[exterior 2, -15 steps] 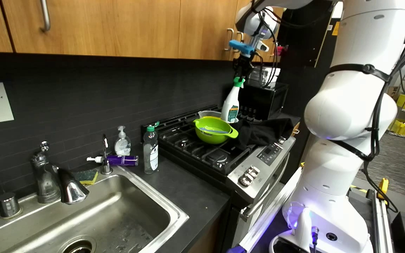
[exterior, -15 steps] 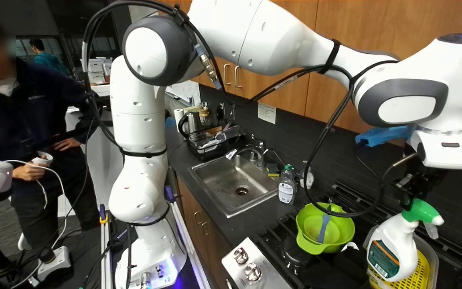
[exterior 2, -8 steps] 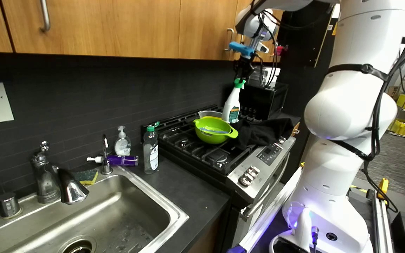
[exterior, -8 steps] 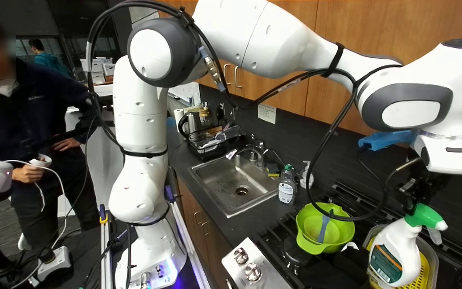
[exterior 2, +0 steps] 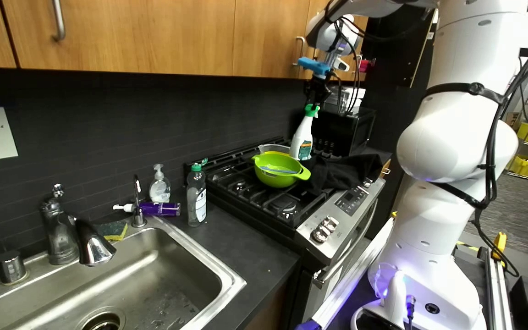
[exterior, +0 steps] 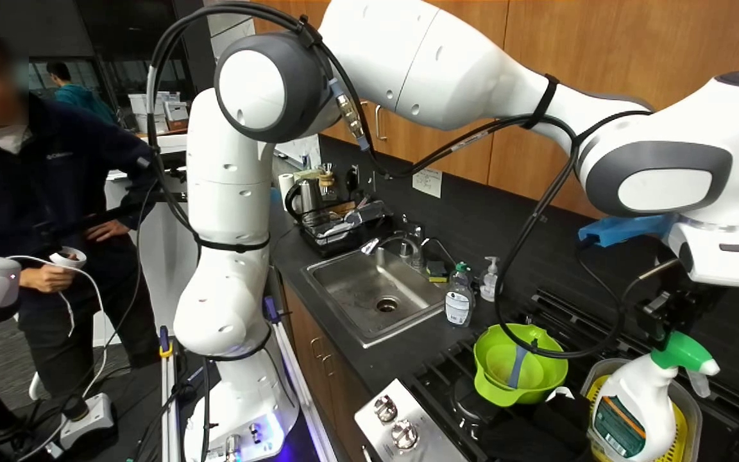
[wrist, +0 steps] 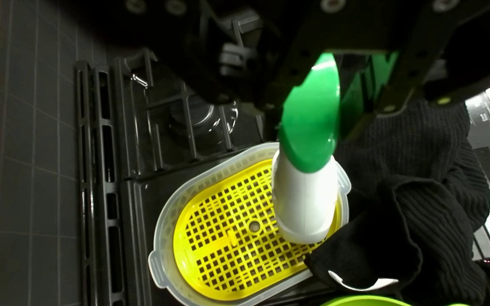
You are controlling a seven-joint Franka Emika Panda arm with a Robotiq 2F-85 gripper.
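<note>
One spray bottle [exterior: 645, 398] is in the jaws, which stand slightly apart and are clamped on its green head [wrist: 311, 123]. The bottle leans, its white body over one end of one clear tub [wrist: 164, 233] in the wrist view; whether its base touches anything below cannot be told. The tub holds one yellow perforated insert [wrist: 211, 247]. One black cloth [wrist: 432, 212] lies bunched beside the tub, a corner of it overlapping the rim in the wrist view. Near them sits one green bowl [exterior 2: 273, 179] with one blue utensil [exterior: 518, 366] in it. Tub, cloth and bowl are on one stove [exterior 2: 346, 223], its front showing two knobs [exterior: 385, 409] in an exterior view. On the dark counter [exterior 2: 255, 256], around one sink [exterior 2: 229, 277], are three more bottles: one clear bottle [exterior 2: 196, 197] and one pump dispenser [exterior 2: 159, 189], both upright, and one purple bottle [exterior 2: 159, 209] on its side. One sponge [exterior 2: 117, 231] lies at the sink's back edge. Two people [exterior: 23, 167] show in an exterior view.
</note>
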